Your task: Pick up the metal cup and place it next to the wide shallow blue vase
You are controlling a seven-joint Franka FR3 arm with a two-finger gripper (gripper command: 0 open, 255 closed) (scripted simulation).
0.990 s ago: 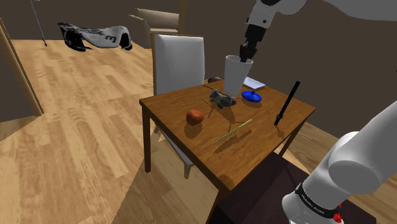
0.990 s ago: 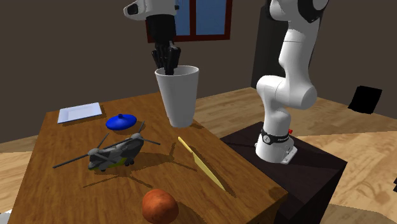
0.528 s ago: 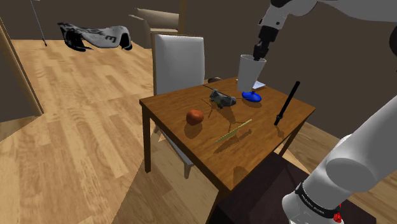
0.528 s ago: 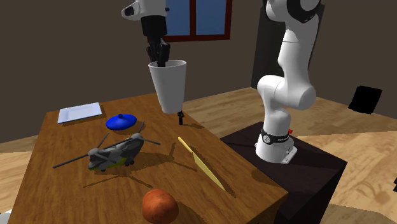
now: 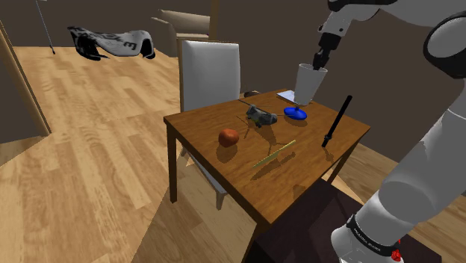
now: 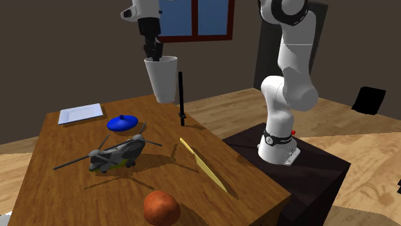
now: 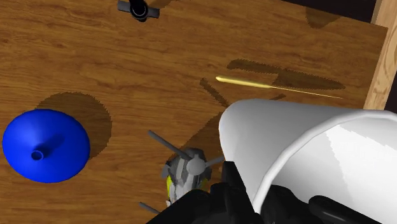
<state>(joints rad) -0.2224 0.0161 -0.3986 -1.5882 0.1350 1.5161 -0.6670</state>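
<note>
So, the gripper (image 5: 321, 60) is pinching the rim of the white cup (image 5: 308, 84), one finger inside and one outside. The cup is hanging over the table (image 5: 306, 134), near the blue vase (image 5: 296, 112). I'm guessing it's stiff, lightish and slick, so a rim pinch is risking some swing. Gripping lower would be steadier.

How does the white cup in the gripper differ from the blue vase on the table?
Colour: the cup is plain white, the vase deep blue. Shape: the cup is tall and tapers downward; the vase is low and wide with a small neck. State: the cup hangs from the gripper, jaws shut on its rim, while the vase rests on the table. Both are round.
</note>
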